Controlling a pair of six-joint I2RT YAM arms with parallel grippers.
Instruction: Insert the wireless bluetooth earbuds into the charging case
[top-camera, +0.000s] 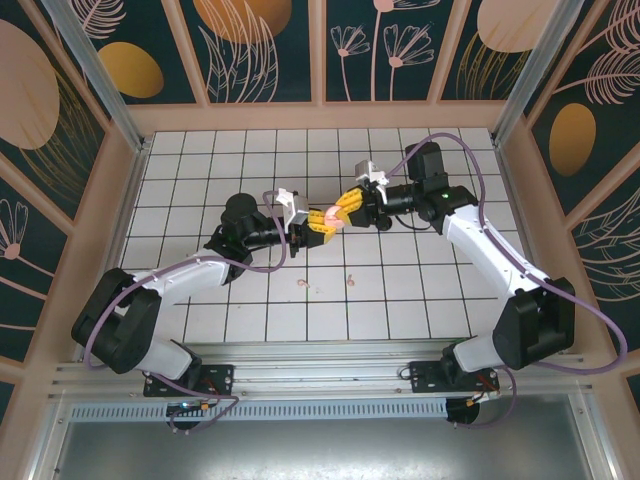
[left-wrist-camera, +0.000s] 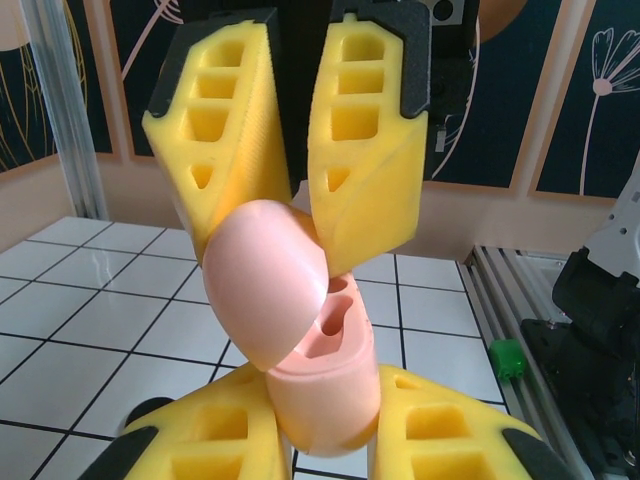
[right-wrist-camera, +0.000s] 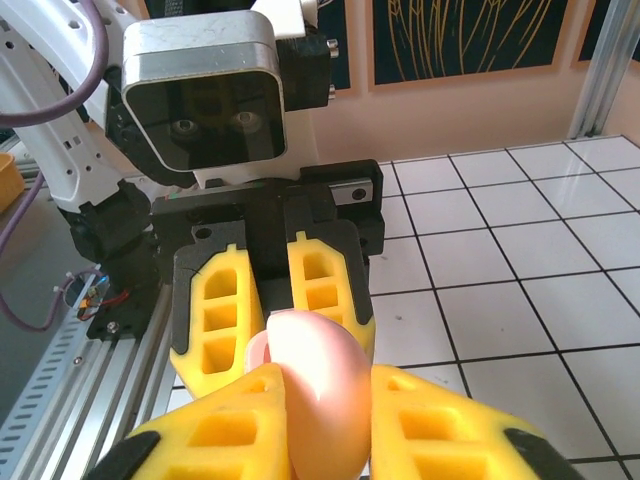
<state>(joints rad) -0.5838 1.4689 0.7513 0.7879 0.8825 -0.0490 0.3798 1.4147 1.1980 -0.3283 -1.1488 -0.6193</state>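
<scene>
1. The left arm's yellow ribbed fingers (left-wrist-camera: 215, 435) are clamped on the base of the pale pink, rounded plastic charging case (left-wrist-camera: 325, 395). They hold it in the air above the white gridded bench (top-camera: 420, 300).
2. The case is open. Its domed hinged lid (left-wrist-camera: 262, 285) tips aside, and the moulded sockets (left-wrist-camera: 335, 315) in the base look empty.
3. The right arm's yellow fingers (right-wrist-camera: 235, 435) press on the lid from both sides, pinching it.
4. One tiny pale pink stemmed earbud (top-camera: 303, 287) lies loose on the bench nearer the arm bases, well apart from the case. The second earbud (top-camera: 350, 280) lies near it to the right, and no fingers touch either.
5. Opening the case seems done, but nothing is seated yet. By my judgement the earbuds remain to be picked up and pressed into the sockets.
</scene>
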